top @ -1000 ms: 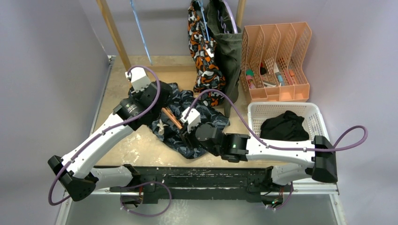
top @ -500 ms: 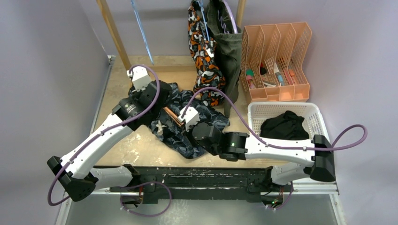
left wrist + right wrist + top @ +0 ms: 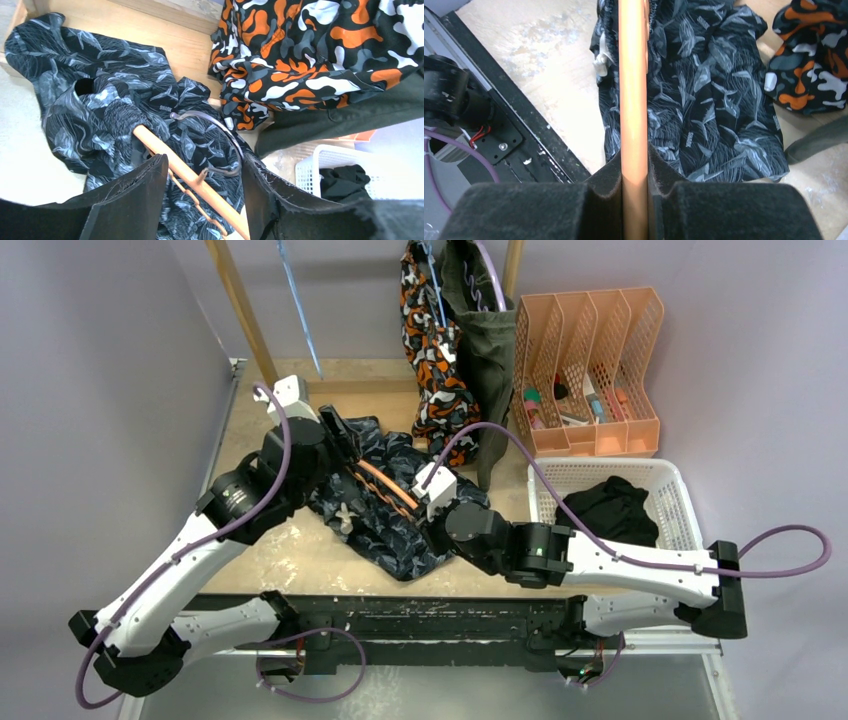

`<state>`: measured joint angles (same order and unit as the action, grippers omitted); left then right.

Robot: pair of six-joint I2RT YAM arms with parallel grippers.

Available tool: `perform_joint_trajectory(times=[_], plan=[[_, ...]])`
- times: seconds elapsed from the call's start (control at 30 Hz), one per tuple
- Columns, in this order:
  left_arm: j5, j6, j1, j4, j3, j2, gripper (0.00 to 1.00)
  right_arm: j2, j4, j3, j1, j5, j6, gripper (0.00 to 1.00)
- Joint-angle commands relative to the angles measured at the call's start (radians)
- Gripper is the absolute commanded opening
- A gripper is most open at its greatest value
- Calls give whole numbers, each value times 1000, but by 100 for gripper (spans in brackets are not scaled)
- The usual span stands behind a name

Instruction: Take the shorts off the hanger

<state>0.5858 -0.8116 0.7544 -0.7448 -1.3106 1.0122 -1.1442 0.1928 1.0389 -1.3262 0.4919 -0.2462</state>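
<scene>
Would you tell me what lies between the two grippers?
The wooden hanger, over the wavy-patterned shorts: the right gripper clamps it, and it runs between the left gripper's open fingers, seen in the top view.

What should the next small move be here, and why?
Probably lower the open left claw onto the wavy-patterned shorts where they bunch around the wooden hanger and pinch the cloth. The right claw is shut on that hanger, whose end disappears into the bunch, so pinning it should let the hanger slide out.
</scene>
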Motion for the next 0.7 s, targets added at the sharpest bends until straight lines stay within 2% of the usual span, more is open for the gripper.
perform_joint_trajectory(times=[0.0,0.07,0.17,0.3,0.47,0.67], plan=[[-90,69,-9,40,2,-27,57,23,-4,-1,14,18,-69,0],[-90,72,-9,20,-3,-29,65,28,12,-7,14,-34,-91,0],[-22,74,-9,-31,5,-49,70,38,22,-23,15,-40,-126,0],[95,36,-9,-73,24,-112,73,56,27,-44,17,-42,-185,0],[111,29,-9,-54,53,-198,76,87,-7,-86,46,-49,-243,0],[143,-10,-9,-138,78,-211,77,112,-39,-106,185,-192,-278,0]])
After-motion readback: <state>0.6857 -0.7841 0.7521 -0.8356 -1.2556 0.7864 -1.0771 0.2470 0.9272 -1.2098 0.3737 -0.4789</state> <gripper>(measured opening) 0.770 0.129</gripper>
